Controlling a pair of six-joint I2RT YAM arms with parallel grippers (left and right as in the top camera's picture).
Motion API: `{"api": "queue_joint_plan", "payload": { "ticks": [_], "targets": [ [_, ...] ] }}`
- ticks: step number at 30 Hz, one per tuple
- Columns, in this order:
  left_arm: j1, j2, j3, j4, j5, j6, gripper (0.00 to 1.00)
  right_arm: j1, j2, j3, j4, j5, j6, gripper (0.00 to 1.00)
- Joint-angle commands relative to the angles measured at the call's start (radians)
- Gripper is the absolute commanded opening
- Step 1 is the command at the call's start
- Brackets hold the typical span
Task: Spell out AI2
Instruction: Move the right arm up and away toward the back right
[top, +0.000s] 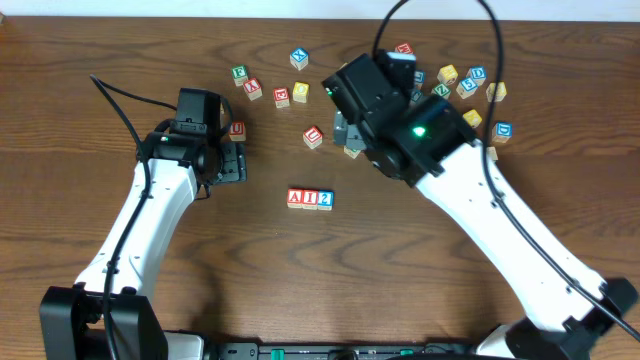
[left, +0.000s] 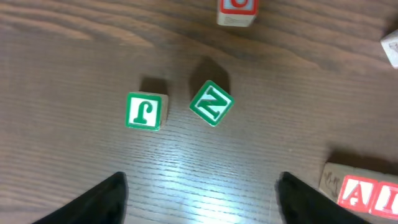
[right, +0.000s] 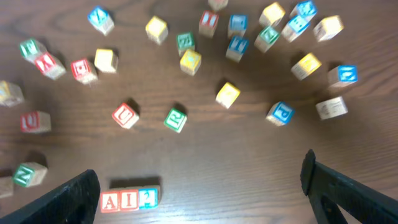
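Overhead, right arm (top: 500, 220) seemingly hides some cubes (top: 353, 151); left gripper (left: 200, 180) and right gripper (right: 200, 167) gape wide, empty.

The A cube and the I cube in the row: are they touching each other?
Touching. The overhead view shows the A cube and the I cube side by side with no gap between them.

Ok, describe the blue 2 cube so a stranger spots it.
On the wooden table, between the two white arms, three cubes sit touching in a row. The 2 cube ends the row on the overhead view's right; its face is blue, its neighbours' red.
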Motion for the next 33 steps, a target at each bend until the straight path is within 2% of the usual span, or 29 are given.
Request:
{"api": "queue_joint_plan", "payload": {
  "ticks": [1,3,5,8,13,15,24,33],
  "targets": [
    [0.002,0.005,-0.025,-0.008,0.059,0.008,0.7,-0.003,-0.061,0.019,-0.002,0.084,0.001,0.99],
    [0.002,0.005,-0.04,-0.011,0.077,0.008,0.68,-0.003,-0.08,0.019,-0.006,0.098,0.002,0.99],
    [0.0,0.005,-0.061,-0.011,0.079,0.008,0.56,-0.006,-0.091,0.019,-0.012,0.106,0.001,0.99],
    [0.0,0.005,-0.097,-0.011,0.08,0.007,0.32,-0.024,-0.096,0.019,-0.026,0.113,0.001,0.99],
    [0.0,0.005,-0.151,0.011,0.08,0.007,0.19,-0.069,-0.096,0.019,-0.065,0.112,0.002,0.99],
    [0.0,0.005,-0.167,0.027,0.08,0.007,0.08,-0.078,-0.096,0.019,-0.069,0.111,0.002,0.99],
    [-0.011,0.005,-0.175,0.059,0.139,0.005,0.07,-0.082,-0.096,0.019,-0.069,0.097,0.002,0.99],
    [-0.127,0.006,-0.237,0.177,0.134,0.005,0.08,-0.081,-0.096,0.019,-0.081,0.071,0.005,0.99]
  ]
}}
